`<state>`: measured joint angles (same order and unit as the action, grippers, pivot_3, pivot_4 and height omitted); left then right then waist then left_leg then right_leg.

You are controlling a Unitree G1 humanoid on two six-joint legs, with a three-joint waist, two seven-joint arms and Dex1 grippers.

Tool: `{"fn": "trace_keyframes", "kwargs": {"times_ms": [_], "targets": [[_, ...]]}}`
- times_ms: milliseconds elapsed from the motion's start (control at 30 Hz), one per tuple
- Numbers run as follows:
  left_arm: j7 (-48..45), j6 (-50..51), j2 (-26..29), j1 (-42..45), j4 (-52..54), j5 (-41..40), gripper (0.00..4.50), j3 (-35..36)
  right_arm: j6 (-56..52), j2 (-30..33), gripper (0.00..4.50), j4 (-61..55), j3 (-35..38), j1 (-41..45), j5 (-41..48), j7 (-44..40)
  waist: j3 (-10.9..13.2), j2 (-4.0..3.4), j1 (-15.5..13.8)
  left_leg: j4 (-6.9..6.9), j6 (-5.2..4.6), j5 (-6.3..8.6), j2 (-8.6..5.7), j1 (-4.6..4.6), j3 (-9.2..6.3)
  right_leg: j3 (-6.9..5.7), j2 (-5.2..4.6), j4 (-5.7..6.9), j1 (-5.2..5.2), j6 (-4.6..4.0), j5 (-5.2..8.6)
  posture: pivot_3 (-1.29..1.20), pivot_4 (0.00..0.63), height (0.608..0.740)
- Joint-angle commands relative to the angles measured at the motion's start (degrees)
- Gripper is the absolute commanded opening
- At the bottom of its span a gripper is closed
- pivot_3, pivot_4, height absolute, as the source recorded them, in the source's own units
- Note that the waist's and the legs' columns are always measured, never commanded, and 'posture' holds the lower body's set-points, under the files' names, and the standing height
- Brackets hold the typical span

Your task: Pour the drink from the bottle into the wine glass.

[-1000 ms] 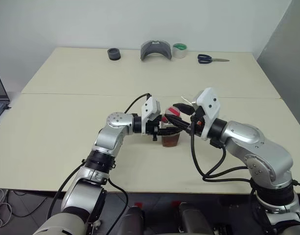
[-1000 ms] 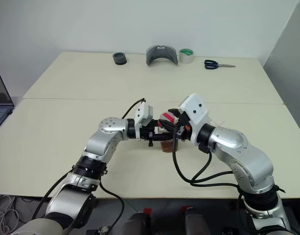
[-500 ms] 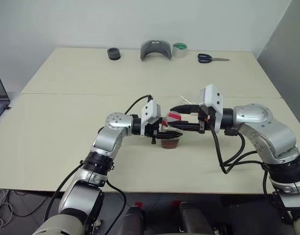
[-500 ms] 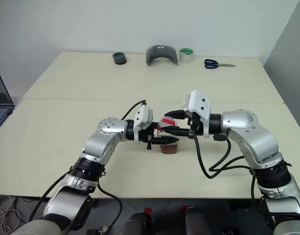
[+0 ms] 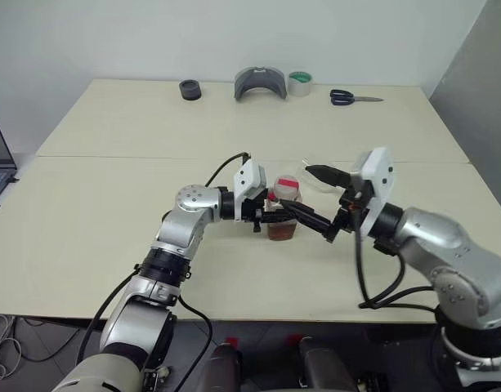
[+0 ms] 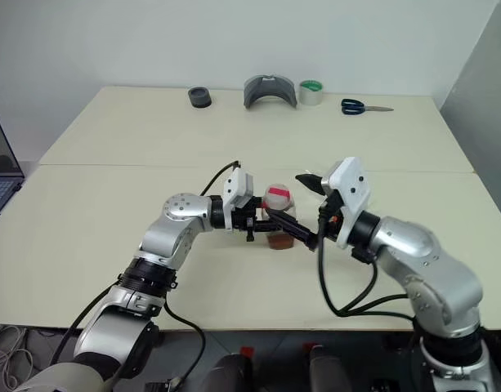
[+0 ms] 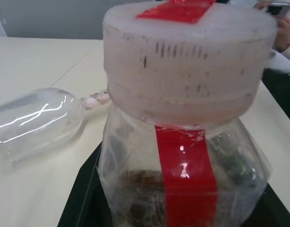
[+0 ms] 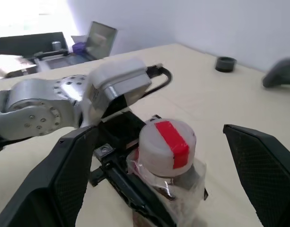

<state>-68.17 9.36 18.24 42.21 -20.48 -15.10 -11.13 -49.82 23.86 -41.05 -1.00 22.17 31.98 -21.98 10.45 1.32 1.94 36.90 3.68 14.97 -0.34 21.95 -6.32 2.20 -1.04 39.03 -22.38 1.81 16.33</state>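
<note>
Left eye view: we held the bottle point(image 5: 284, 209) upright above the surface point(image 5: 111, 204) in our left fingers point(image 5: 276, 219), clamped around it. Our right fingers point(image 5: 317, 200) stood spread wide, just beside its capped top. The glass point(image 7: 36, 120) lay sideways nearby.

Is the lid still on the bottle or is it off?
On. The bottle is held upright with its white cap seated on the neck, and a strip of red tape runs over the top and down the side.
</note>
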Motion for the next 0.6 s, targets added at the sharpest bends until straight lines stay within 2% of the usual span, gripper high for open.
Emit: {"fn": "trace_keyframes", "kwargs": {"times_ms": [33,200,500,600], "targets": [[-0.3,-2.2,-0.5,2.7,-0.5,-0.4,1.80,1.3,0.6,-3.1,4.50,-3.0,-3.2,-0.4,-4.0,6.6,0.0,0.00,0.0,0.00,0.00,0.00,0.00,0.01,-0.02,-0.02,0.00,-0.01,0.00,0.00,0.00,0.00,0.150,0.740],[-1.3,-3.2,-0.5,3.7,-2.0,-0.3,1.80,1.0,3.0,-7.3,4.50,-0.3,-7.4,0.3,-9.2,11.0,0.0,0.00,0.0,-0.01,0.00,0.00,-0.01,0.02,0.00,0.00,0.01,-0.02,-0.02,0.00,0.00,0.00,0.150,0.740],[-2.0,-3.7,-0.4,3.6,-2.1,0.2,1.80,0.8,2.4,-10.4,4.50,3.0,-7.1,3.6,-9.7,10.5,0.0,-0.01,0.0,-0.01,0.00,0.00,-0.01,0.02,-0.01,-0.01,0.01,-0.02,-0.02,-0.01,0.00,0.00,0.150,0.740],[-2.1,-3.7,-0.3,3.4,-1.9,0.2,1.80,0.8,1.4,-9.8,3.92,3.6,-7.2,4.1,-9.1,9.0,0.0,-0.02,0.0,-0.01,0.00,0.00,-0.01,0.02,-0.01,-0.01,0.01,-0.02,-0.02,-0.01,0.00,0.00,0.150,0.740]]}}
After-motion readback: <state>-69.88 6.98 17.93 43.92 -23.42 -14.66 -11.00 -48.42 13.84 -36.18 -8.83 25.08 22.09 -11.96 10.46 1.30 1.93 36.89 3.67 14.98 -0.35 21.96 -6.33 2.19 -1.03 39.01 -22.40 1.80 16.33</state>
